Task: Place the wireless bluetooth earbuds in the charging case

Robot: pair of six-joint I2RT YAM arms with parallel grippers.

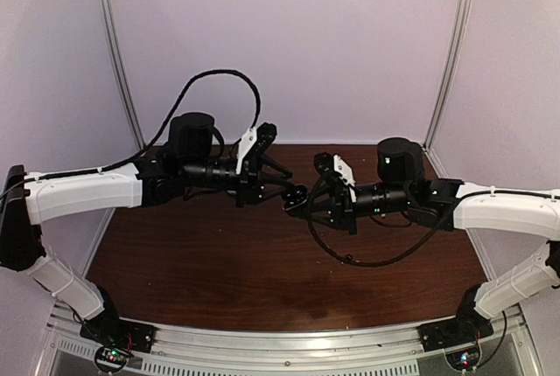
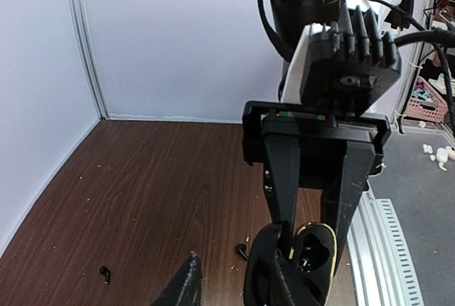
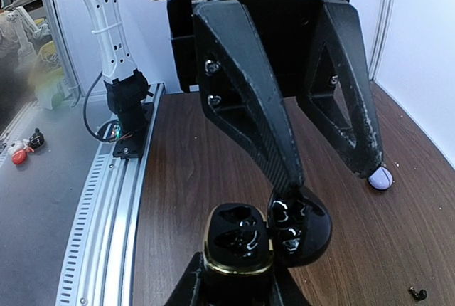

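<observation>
From above, both arms meet over the table [image 1: 175, 280], holding the open case [image 1: 295, 198] between them. In the left wrist view, a black earbud [image 2: 105, 274] lies on the wood. In the right wrist view, the right gripper [image 3: 238, 290] pinches the case's base. The left gripper [image 3: 330, 178] has its jaws spread, with one finger on the lid [image 3: 302, 231] and a pale earbud [image 3: 381, 178] beside the other fingertip.

The fingers [image 3: 259, 121] look matt, grainy black plastic. Just below their tips, the charging case [image 3: 238, 245] is glossy black with a shiny gold rim. The counter [image 3: 185, 171] beneath is smooth dark wood.

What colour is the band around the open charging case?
Gold, on the black charging case; clearest in the right wrist view.
</observation>
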